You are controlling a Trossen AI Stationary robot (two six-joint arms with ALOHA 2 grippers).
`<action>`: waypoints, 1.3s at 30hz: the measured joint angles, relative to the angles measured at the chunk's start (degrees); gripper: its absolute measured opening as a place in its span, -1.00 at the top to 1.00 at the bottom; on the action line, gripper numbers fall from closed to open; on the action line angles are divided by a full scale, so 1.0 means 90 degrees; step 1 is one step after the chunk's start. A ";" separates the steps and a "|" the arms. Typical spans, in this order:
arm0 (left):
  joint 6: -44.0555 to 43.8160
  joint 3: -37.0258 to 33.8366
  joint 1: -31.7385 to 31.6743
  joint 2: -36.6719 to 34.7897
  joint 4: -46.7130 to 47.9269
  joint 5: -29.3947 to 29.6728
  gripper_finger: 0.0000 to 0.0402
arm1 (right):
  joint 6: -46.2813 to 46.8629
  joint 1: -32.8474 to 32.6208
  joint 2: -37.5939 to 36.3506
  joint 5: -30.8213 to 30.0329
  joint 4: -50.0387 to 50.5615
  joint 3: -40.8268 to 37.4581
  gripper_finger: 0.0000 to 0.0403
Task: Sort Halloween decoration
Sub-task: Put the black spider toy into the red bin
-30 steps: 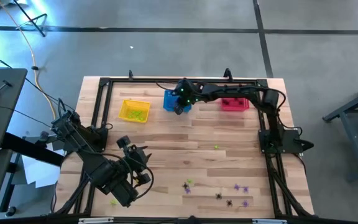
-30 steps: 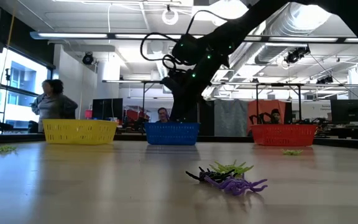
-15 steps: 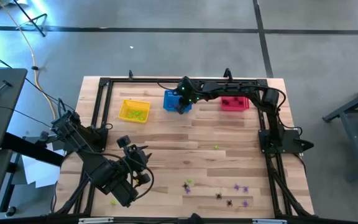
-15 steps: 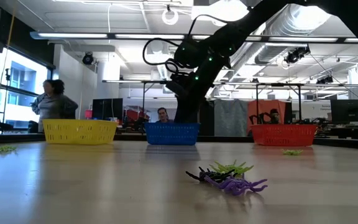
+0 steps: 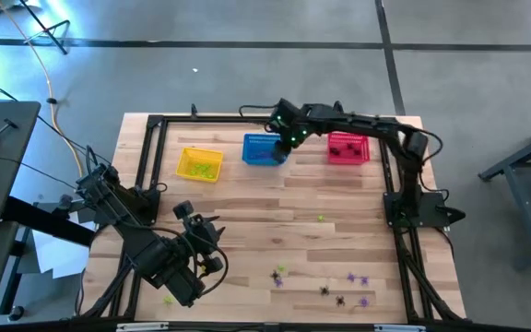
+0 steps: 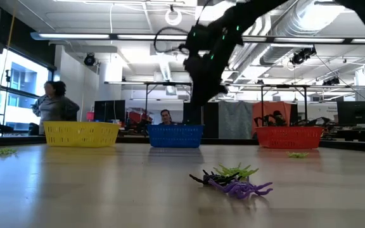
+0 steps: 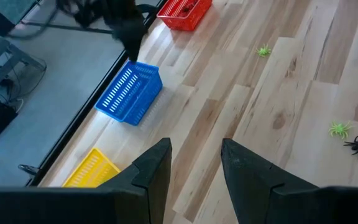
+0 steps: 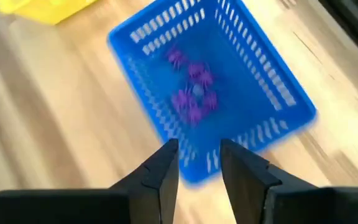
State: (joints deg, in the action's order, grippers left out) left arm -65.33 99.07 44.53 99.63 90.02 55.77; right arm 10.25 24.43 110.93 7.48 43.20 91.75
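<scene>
Left gripper (image 7: 194, 165) parked at the near-left of the table, fingers apart, nothing between them. Loose Halloween decoration well off to its right along the near edge: purple spiders (image 5: 358, 278), three black spiders (image 5: 324, 290), a green spider (image 5: 280, 270), one more green one (image 5: 168, 298) right beside the left arm. In the low view three of them lie in a clump (image 6: 233, 179), touching. Lone green spider (image 5: 321, 219) mid-table.

Right gripper (image 8: 197, 163) up at the far edge, above the blue basket (image 8: 272, 93), fingers apart, empty. Directly below and just ahead of it: purple spiders in the basket (image 8: 194, 93). Red basket (image 5: 348, 148) just to its right holds dark pieces; yellow basket (image 5: 199, 164) to its left holds green ones.
</scene>
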 joint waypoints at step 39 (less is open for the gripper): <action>-0.1293 -0.1338 0.0029 0.0000 -0.1208 -0.0520 0.35 | 0.6722 -0.7484 0.0129 -0.1728 0.3020 0.0237 0.43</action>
State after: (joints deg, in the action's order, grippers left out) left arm -76.97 87.02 44.79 99.63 79.14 51.09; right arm 70.75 -42.93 112.09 -8.08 70.38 93.89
